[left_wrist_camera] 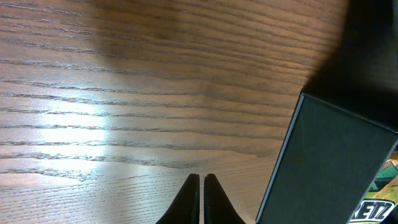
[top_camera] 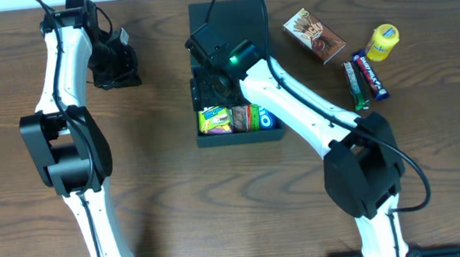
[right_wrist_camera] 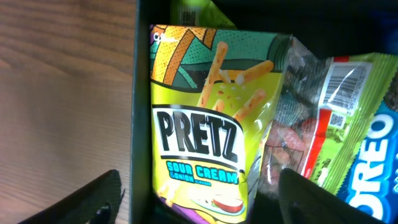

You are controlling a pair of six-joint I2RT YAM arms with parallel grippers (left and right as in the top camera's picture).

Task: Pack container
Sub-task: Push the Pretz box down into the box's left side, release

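I read the right pincer (right_wrist_camera: 199, 190) as standing wide. Its two dark fingers (right_wrist_camera: 93, 202) sit at the lower corners of the view, with nothing clamped between them. Beneath the gap lies a yellow-green Pretz packet (right_wrist_camera: 199, 124), labelled sour cream, close against the dark left wall of the container (right_wrist_camera: 142, 93). The left finger sits left of that wall. Just right of the Pretz is a clear packet with a green edge (right_wrist_camera: 323, 118) and a barcode. A blue Oreo packet (right_wrist_camera: 376, 168) lies beside it at the frame's edge. The wood-grain surface (right_wrist_camera: 62, 81) shows left of the wall.
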